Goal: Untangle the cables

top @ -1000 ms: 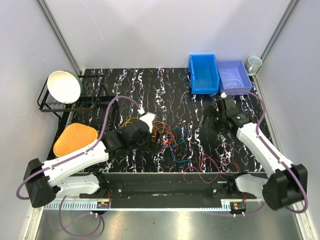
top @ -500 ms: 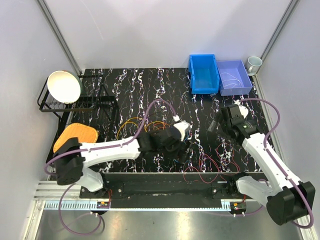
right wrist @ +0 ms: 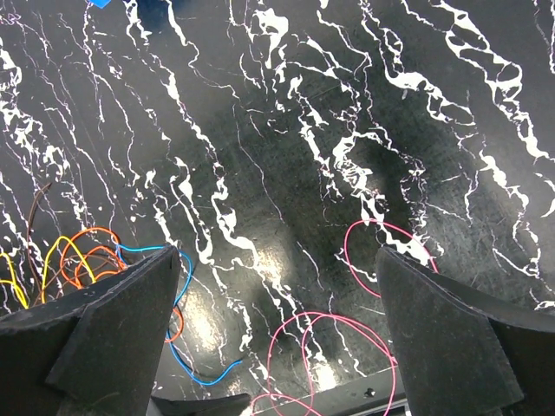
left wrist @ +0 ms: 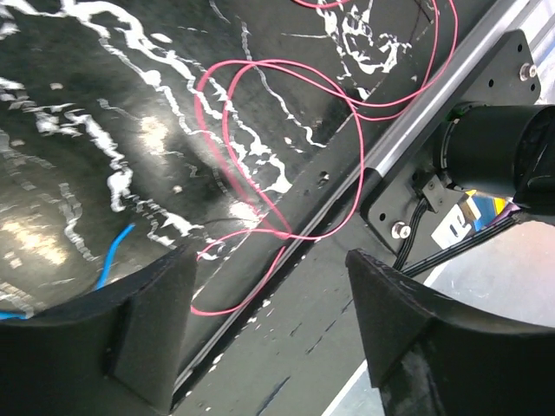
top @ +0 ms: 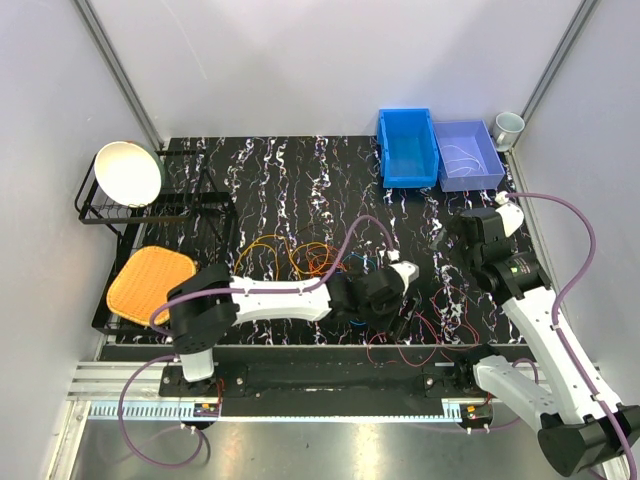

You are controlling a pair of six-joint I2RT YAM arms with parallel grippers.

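Observation:
The cables lie loose on the black marbled table [top: 300,170]. An orange and yellow tangle [top: 290,255] sits left of centre, with a blue cable [top: 356,266] beside it. A red cable [top: 420,330] loops over the table's near edge. My left gripper [top: 398,318] reaches far right, low over that edge. In the left wrist view it [left wrist: 269,312] is open, with the red cable's loop [left wrist: 260,156] just ahead of the jaws and nothing gripped. My right gripper [right wrist: 277,347] hangs open high above the red loops [right wrist: 334,347] and the blue cable [right wrist: 186,368].
Two blue bins [top: 407,147] [top: 468,155] and a mug [top: 508,126] stand at the back right. A dish rack with a white bowl [top: 128,172] and an orange pad [top: 150,277] are at the left. The right arm's base [left wrist: 494,156] sits past the table edge.
My left arm swept right from the tangle to the near edge by the red cable, its jaws narrowing slightly. The right gripper drew back toward the right and lifted.

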